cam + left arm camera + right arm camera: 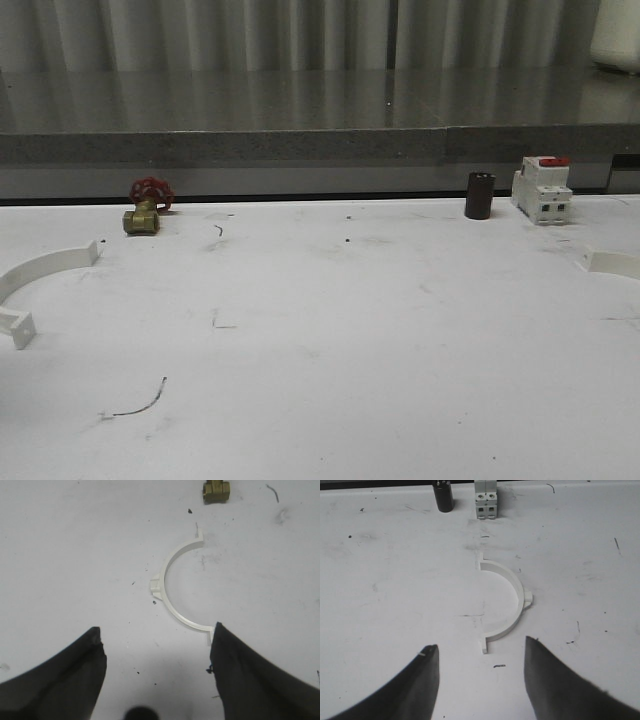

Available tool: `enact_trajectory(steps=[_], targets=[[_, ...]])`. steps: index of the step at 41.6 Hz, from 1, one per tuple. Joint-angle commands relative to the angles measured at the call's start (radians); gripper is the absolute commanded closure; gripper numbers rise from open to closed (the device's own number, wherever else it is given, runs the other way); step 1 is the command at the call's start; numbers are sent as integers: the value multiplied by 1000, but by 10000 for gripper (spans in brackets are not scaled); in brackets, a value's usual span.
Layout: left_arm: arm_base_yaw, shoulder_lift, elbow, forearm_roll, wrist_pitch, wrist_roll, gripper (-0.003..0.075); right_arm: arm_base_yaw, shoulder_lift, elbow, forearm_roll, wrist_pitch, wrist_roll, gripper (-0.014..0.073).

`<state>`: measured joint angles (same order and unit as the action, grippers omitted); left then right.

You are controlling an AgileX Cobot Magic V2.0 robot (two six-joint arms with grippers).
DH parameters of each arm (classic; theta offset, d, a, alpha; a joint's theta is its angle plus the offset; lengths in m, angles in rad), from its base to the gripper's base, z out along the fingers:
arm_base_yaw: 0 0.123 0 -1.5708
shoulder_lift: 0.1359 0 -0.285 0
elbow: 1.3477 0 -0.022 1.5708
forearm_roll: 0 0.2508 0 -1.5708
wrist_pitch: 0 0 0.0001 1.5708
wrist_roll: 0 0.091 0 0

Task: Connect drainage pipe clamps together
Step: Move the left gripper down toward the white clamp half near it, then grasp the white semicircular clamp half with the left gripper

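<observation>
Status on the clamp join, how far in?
Nothing joined yet. The left clamp half and right clamp half lie at opposite table edges, far apart. In hand: nothing; left gripper and right gripper hover open, one over each half. Left: grasp both, bring them together, mate the tabs.

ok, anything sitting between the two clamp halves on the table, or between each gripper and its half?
Nothing visible. The left clamp half and right clamp half have bare table between them. The left gripper and right gripper are open, each with its half just ahead, unobstructed.
</observation>
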<state>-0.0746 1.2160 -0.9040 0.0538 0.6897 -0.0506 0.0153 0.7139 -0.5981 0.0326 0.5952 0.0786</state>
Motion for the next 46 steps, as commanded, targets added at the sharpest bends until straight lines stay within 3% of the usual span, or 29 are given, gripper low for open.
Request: enact_trajectory(steps=[1,10,19,33,46], targets=[[-8,89,-73,-4,-37,-6,281,-5,3,-33,-2,-62,-4,174],[-8,300,-125,-4,-68,-6,281,-5,3,-33,-2,-62,-4,174],[-8,471,-128,-4,-202,-6,281,-5,3,-33,-2,-62,-4,174],[-8,592,-193,-14,-240,-6,286,-5,3,-33,-2,-62,-4,174],[-8,597,-207,-16,-257,-6,535,-5,3,-33,-2,-62,-4,174]])
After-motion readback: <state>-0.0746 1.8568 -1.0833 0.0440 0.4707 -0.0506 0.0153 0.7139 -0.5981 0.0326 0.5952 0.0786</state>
